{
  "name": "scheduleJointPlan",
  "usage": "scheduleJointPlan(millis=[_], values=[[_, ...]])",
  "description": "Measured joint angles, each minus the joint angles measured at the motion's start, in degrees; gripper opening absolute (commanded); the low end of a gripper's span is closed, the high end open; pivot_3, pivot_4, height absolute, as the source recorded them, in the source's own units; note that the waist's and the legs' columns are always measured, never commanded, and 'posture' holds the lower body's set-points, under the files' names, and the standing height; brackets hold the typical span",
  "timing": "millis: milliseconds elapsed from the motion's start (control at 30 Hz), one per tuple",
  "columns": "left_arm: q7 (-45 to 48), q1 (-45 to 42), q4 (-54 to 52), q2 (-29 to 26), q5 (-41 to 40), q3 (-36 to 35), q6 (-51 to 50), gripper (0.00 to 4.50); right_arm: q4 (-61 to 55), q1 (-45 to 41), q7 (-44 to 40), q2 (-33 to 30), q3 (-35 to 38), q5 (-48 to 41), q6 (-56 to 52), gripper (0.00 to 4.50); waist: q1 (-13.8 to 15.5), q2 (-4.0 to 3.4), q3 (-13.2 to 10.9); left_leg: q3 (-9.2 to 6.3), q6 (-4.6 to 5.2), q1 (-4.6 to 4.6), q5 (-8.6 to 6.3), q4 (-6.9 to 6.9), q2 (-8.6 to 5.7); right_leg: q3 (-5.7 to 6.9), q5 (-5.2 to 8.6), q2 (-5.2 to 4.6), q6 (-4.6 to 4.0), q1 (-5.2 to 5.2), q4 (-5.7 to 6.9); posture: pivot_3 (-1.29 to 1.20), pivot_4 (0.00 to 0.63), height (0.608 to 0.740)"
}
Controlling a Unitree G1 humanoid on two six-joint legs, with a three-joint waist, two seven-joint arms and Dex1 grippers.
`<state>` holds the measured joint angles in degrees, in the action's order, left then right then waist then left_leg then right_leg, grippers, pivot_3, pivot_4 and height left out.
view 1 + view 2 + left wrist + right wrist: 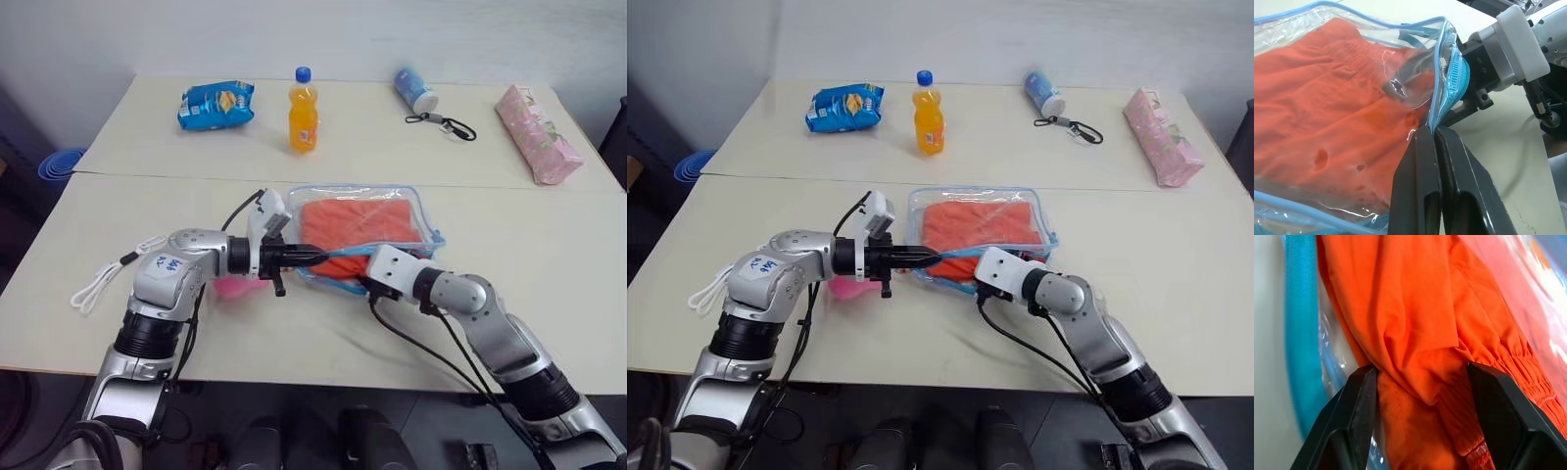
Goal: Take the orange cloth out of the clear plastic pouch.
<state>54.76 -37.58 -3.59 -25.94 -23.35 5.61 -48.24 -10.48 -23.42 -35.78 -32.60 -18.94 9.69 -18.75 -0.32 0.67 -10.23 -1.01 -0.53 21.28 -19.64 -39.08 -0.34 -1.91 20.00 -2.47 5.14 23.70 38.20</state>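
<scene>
The clear plastic pouch (432,221) with light-blue trim lies on the near table's middle, its open near edge lifted. The orange cloth (358,223) lies wrinkled inside it. My left gripper (1434,131) reaches in from the left and is shut on the pouch's blue-trimmed edge (1442,88), holding the mouth up. My right gripper (1420,377) is inside the mouth from the right. Its two black fingers (1359,401) stand open around a bunched fold of the orange cloth (1400,308). In the head views its fingertips are hidden by the pouch edge.
A pink plush toy (230,287) lies under my left forearm, with a white cord (98,284) further left. On the far table stand a blue snack bag (216,105), an orange drink bottle (303,110), a white-blue bottle with a lanyard (416,90) and a pink pack (536,134).
</scene>
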Motion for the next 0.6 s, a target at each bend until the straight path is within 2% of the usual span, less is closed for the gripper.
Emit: scheduleJointPlan(millis=[33, 133, 367, 533, 600], values=[[0.0, 0.0, 0.0, 0.0, 0.0, 0.0, -0.1, 0.0, 1.0, -0.5, 0.0, 0.6, -0.2, 0.2, 0.6, 2.93, -0.1, 0.0, 0.0, -0.01, 0.0, -0.01, 0.0, 0.0, 0.0, 0.0, 0.0, 0.01, 0.0, 0.0, 0.02, 0.0, 0.15, 0.74], [0.0, 0.0, 0.0, 0.1, -0.1, 0.0, -0.2, 0.0, 3.6, -1.6, -0.5, 1.8, -0.6, 0.2, 2.7, 2.35, -0.2, 0.01, 0.0, -0.01, -0.01, -0.05, 0.01, 0.0, 0.01, 0.01, 0.0, 0.01, 0.0, 0.0, 0.08, 0.0, 0.15, 0.74], [-0.8, 0.0, 0.2, 0.7, -0.2, 0.0, -0.4, 0.0, 6.0, -1.5, -3.2, 1.1, -0.6, 0.0, 6.3, 0.05, 0.0, 0.01, 0.0, -0.01, -0.01, -0.04, 0.0, -0.02, 0.0, 0.01, 0.0, 0.0, 0.0, -0.01, 0.08, 0.0, 0.15, 0.74], [-1.6, 0.0, 1.5, 0.9, -1.1, -0.1, -0.8, 0.0, 6.0, -0.2, -5.6, -0.1, 1.8, -2.1, 7.5, 0.05, 0.2, 0.01, 0.0, -0.01, 0.0, -0.03, 0.0, -0.03, -0.02, 0.01, 0.0, -0.03, 0.0, -0.03, 0.05, 0.0, 0.15, 0.74], [-2.5, 0.0, 2.0, 1.1, -1.4, -0.2, -1.3, 0.0, 5.9, 0.9, -7.4, 0.2, 4.5, -6.3, 7.7, 0.05, 0.1, 0.01, 0.0, -0.01, 0.0, -0.02, 0.0, -0.03, -0.02, 0.01, 0.0, -0.02, 0.0, -0.02, 0.06, 0.0, 0.15, 0.74]])
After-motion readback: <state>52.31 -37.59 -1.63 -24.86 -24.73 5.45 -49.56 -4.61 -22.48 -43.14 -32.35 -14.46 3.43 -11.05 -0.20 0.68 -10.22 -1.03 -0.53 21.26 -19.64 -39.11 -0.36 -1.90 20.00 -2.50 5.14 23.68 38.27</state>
